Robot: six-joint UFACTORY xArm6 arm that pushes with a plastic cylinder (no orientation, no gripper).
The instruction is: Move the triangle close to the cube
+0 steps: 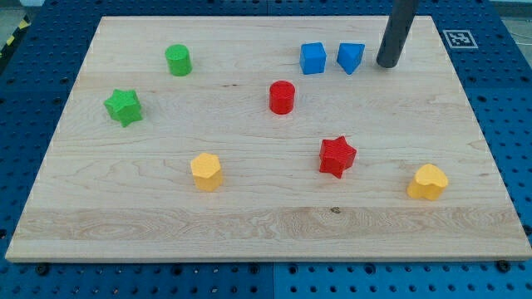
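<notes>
A blue cube [312, 58] sits near the view's top, right of centre. A blue triangle [351, 57] stands just to its right, with a small gap between them. My tip [386, 64] is the lower end of a dark rod that comes down from the view's top. It rests on the board a short way to the right of the triangle, apart from it.
On the wooden board [266, 224] also lie a green cylinder [178, 60], a green star [124, 107], a red cylinder [282, 96], a red star [337, 156], a yellow hexagon-like block [205, 171] and a yellow heart-like block [427, 182]. A marker tag [460, 38] sits beyond the top right corner.
</notes>
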